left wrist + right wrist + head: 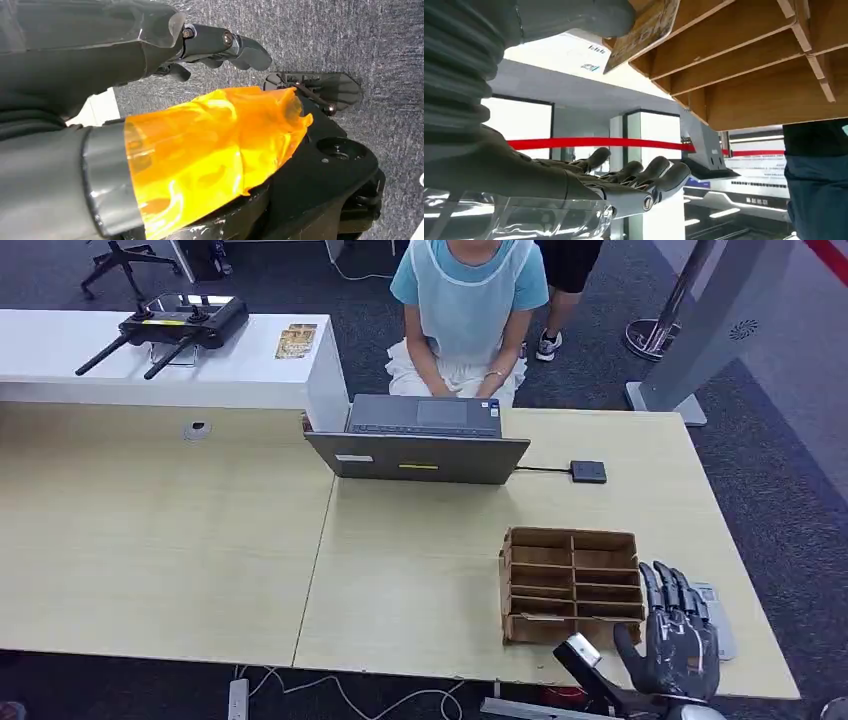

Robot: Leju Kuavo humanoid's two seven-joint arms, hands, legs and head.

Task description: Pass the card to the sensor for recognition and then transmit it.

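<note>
The right robot hand (pixel 672 635) hung over the desk (pixel 420 570) beside the wooden box (pixel 570 585), fingers spread, holding nothing. In the right wrist view a card (pixel 644 32) stuck out of the box – maybe the task's card. The left robot hand (pixel 220 47) hung over grey carpet (pixel 350 35) – fingers apart, empty.

A long light-wood desk (pixel 170 540) made of two joined panels stands on dark grey speckled carpet (pixel 780 500). Behind its far-left part runs a white counter (pixel 150 365), its end panel just beside an open grey laptop (pixel 420 440). A person in a light blue top (pixel 468 300) sits behind the laptop. A grey pillar on a flat base (pixel 690 350) rises right beside the desk's far right corner. White cables (pixel 330 695) trail on the floor under the near edge.
</note>
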